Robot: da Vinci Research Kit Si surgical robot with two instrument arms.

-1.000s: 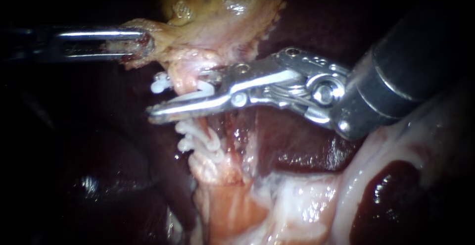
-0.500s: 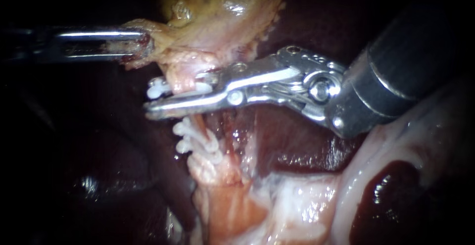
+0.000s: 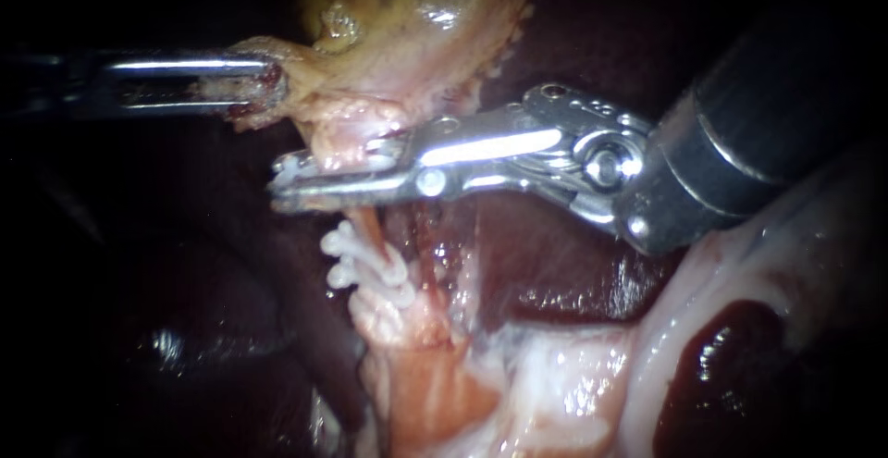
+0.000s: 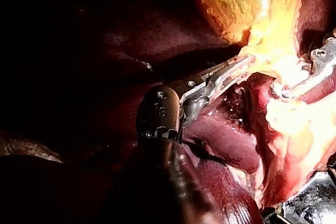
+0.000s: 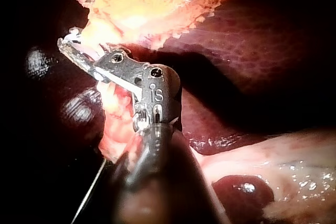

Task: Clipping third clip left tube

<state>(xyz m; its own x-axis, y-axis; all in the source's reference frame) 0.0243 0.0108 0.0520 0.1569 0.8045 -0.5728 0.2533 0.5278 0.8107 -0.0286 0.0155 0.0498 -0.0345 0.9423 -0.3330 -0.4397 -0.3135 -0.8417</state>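
Right instrument [image 3: 298, 179] clamps clip [image 3: 289, 165] on left tube [image 3: 370, 229] — left instrument [image 3: 266, 84] grips gallbladder [image 3: 407, 14]

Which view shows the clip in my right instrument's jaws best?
Endoscope view: the clip shows white between the right instrument's jaws, shut on it across the left tube. Right wrist view shows only its tip; left wrist view loses it in glare.

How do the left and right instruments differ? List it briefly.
The left instrument lies level, from the left; the right instrument slants in from the upper right. The left instrument's jaws grip tissue at the lower edge of the gallbladder; the right instrument's jaws are shut on a white clip across the tube. The left looks slim, the right bulky with a bright hinge. Both hold something.
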